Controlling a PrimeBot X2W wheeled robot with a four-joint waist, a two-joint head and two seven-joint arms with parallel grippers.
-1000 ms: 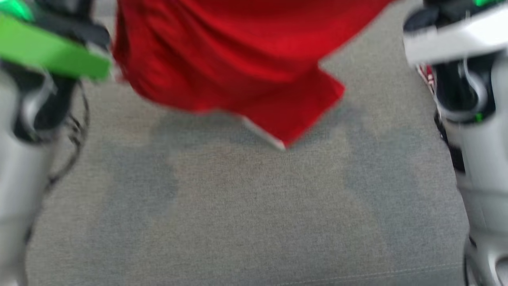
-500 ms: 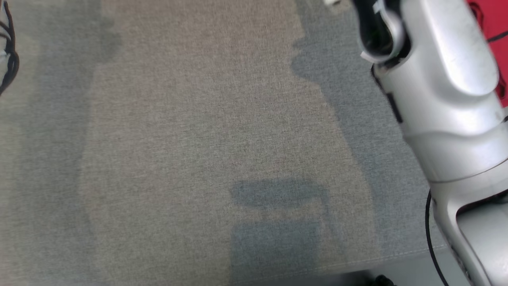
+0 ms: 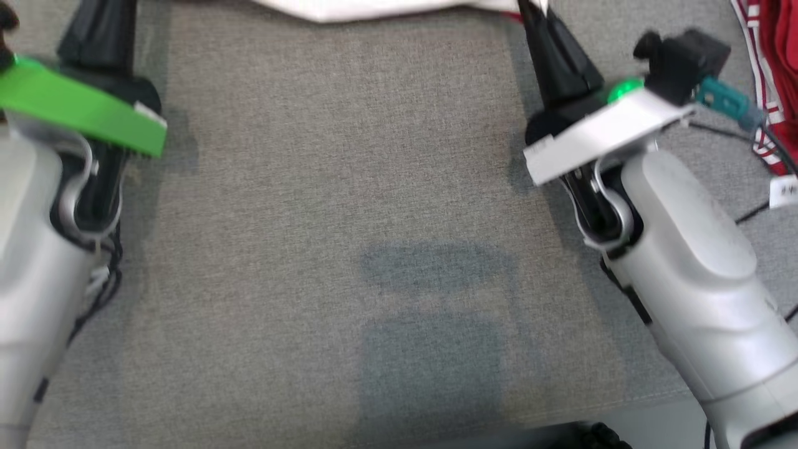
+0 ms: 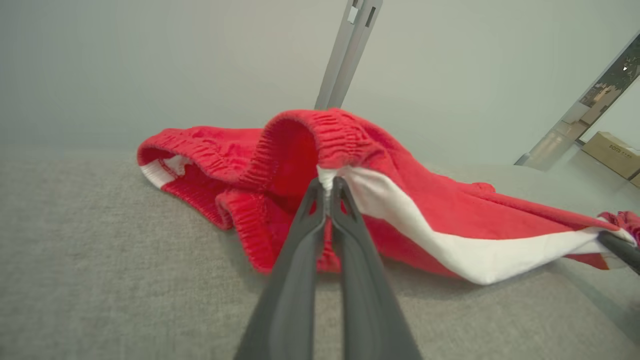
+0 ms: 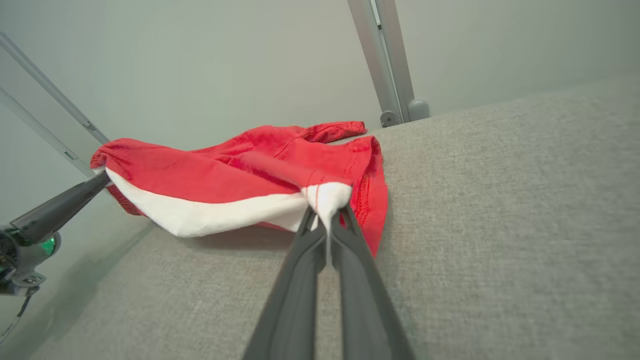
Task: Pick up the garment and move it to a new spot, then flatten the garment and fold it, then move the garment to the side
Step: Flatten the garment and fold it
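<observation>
The garment [image 4: 425, 210] is a pair of red shorts with a white side stripe and an elastic waistband. It lies on the grey fabric surface [image 3: 349, 187], stretched between my two grippers. My left gripper [image 4: 327, 187] is shut on the waistband end of the white stripe. At the stripe's hem end, my right gripper [image 5: 327, 215] is shut on the garment [image 5: 240, 175]. In the head view a white edge of the garment [image 3: 374, 7] shows at the top, between the dark left fingers [image 3: 100, 31] and right fingers [image 3: 555, 56].
Another red cloth with white stripes [image 3: 776, 68] lies at the head view's right edge, beside black cables and a white tag [image 3: 784, 190]. The surface's front edge [image 3: 623, 411] runs along the bottom right. Metal posts [image 5: 385, 60] stand behind the far edge.
The head camera has swung, so the whole picture shifted. A second ago the red garment hung above the surface between my arms; now it rests on the surface, held at both ends.
</observation>
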